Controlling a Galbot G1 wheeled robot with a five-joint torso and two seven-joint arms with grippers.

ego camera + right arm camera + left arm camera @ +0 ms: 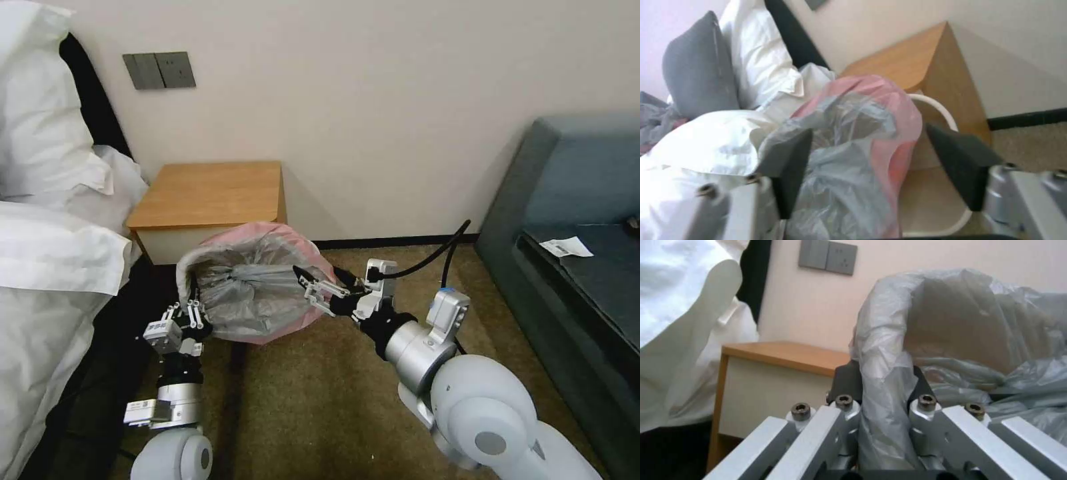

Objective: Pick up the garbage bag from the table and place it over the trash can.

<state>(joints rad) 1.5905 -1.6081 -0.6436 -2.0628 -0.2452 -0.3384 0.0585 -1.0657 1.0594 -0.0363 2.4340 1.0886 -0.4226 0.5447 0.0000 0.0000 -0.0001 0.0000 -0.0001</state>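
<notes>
Beside the desk (210, 193), the garbage bag (257, 287) was held over the trash can (947, 160): left gripper (192, 308) clamped on its rim, right gripper (313, 285) spread wide. Even stretching was judged necessary.

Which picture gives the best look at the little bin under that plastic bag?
The right wrist view: the trash can shows its cream rim and inside beside the garbage bag. In the head and left wrist views, the bag covers it.
</notes>
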